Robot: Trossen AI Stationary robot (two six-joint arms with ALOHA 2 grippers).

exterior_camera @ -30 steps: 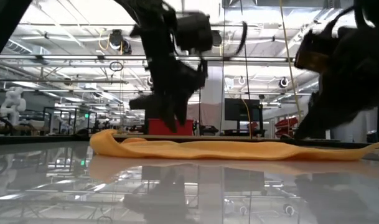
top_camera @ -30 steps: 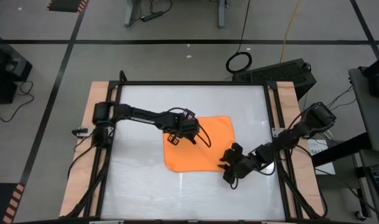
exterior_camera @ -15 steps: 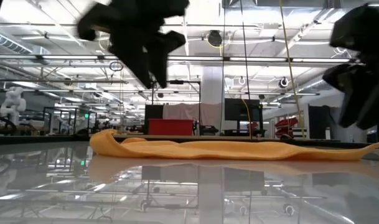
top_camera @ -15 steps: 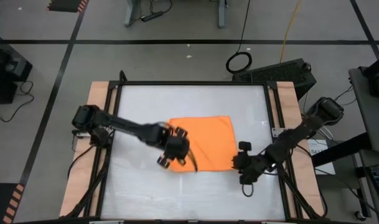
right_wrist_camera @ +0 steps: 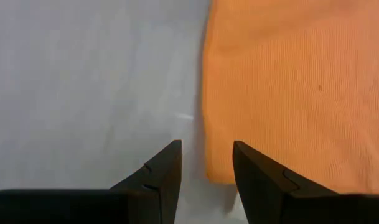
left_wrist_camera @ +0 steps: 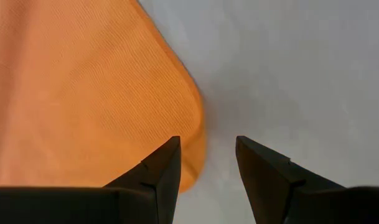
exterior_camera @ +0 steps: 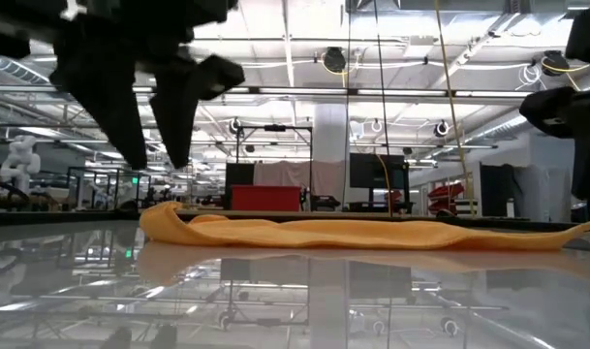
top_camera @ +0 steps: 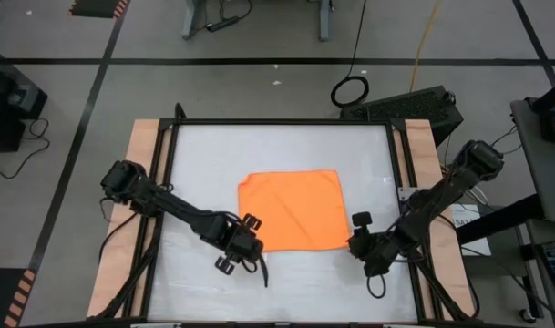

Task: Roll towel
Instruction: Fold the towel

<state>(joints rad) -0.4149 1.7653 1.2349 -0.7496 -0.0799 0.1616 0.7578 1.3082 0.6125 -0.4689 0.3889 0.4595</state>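
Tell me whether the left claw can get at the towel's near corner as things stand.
Probably yes: the left claw hangs open right over the towel corner, with only bare table beside it and nothing between.

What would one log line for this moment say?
towel: flat, unrolled | left gripper: fingers open, at near-left corner | right gripper: fingers open, at near-right corner | held: nothing

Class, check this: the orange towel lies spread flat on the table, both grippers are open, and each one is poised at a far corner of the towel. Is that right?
Not quite. The high view shows the left gripper and the right gripper at the near corners of the towel, not the far ones. The rest holds: the towel lies spread flat on the table, and both wrist views show open, empty grippers.
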